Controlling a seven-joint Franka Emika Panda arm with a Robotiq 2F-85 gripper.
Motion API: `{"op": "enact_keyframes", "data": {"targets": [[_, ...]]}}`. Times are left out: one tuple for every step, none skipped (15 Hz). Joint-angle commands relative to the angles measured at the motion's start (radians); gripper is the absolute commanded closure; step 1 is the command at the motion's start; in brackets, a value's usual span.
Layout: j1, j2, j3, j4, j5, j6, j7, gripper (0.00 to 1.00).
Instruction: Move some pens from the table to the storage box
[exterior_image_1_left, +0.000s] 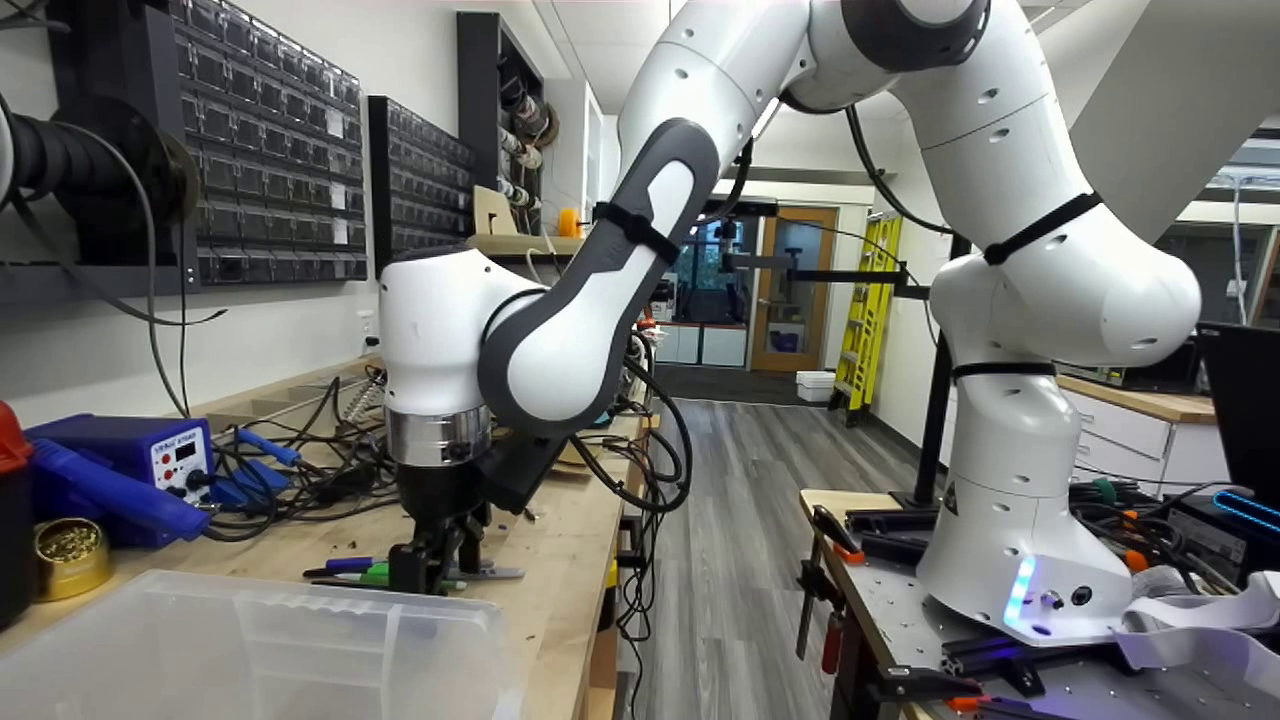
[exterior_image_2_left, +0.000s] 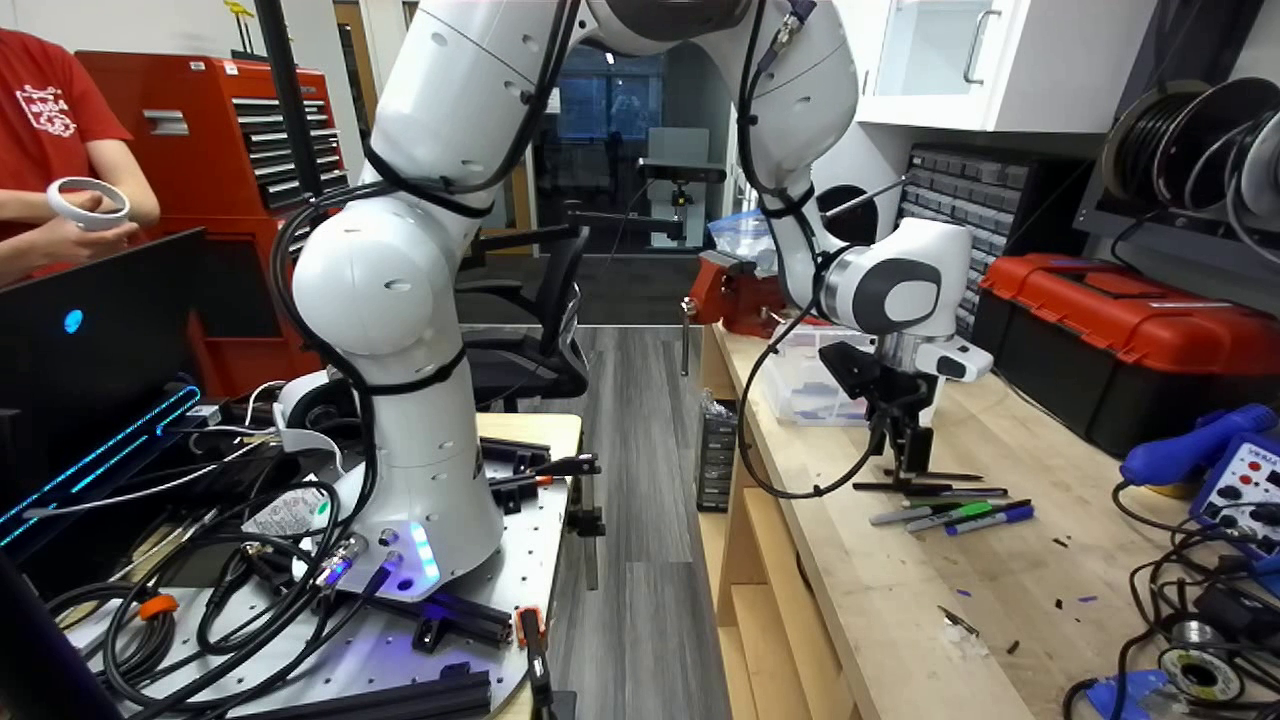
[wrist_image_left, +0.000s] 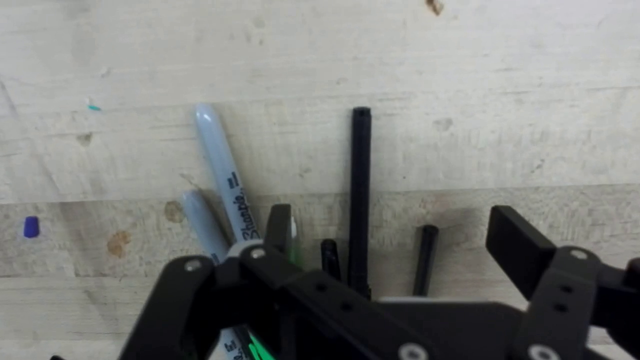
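Several pens lie on the wooden table (wrist_image_left: 500, 130). My gripper (wrist_image_left: 400, 235) is open and low over the table, with nothing held. In the wrist view, a long black pen (wrist_image_left: 361, 190), a black pen tip (wrist_image_left: 330, 257) and a thin black pen (wrist_image_left: 426, 260) lie between the fingers. Grey Sharpies (wrist_image_left: 220, 165) and a mostly hidden green pen lie by the left finger. In an exterior view, a green pen (exterior_image_2_left: 955, 514) and a blue pen (exterior_image_2_left: 990, 520) lie beside the gripper (exterior_image_2_left: 912, 460). The clear storage box (exterior_image_1_left: 250, 640) stands near the pens; it also shows behind the gripper (exterior_image_2_left: 815, 385).
A blue soldering station (exterior_image_1_left: 130, 480), a brass cleaner cup (exterior_image_1_left: 72, 560) and tangled cables (exterior_image_1_left: 330, 480) sit along the wall side. A red and black toolbox (exterior_image_2_left: 1140, 345) stands behind the gripper. A red vise (exterior_image_2_left: 735, 295) is at the table's far end. Small scraps lie on the table.
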Motion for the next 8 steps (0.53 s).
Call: {"op": "enact_keyframes", "data": {"targets": [[0.008, 0.016, -0.009, 0.017, 0.028, -0.036, -0.016, 0.0], [0.006, 0.019, -0.007, 0.016, 0.032, -0.037, -0.017, 0.0], [0.004, 0.022, -0.006, 0.016, 0.036, -0.037, -0.019, 0.0], [0.002, 0.025, -0.004, 0.015, 0.043, -0.036, -0.021, 0.0], [0.001, 0.027, -0.006, 0.015, 0.05, -0.036, -0.018, 0.25], [0.003, 0.025, -0.009, 0.012, 0.054, -0.031, -0.012, 0.27], [0.002, 0.022, -0.009, 0.011, 0.062, -0.028, -0.012, 0.33], [0.0, 0.018, -0.008, 0.011, 0.068, -0.026, -0.013, 0.39]]}}
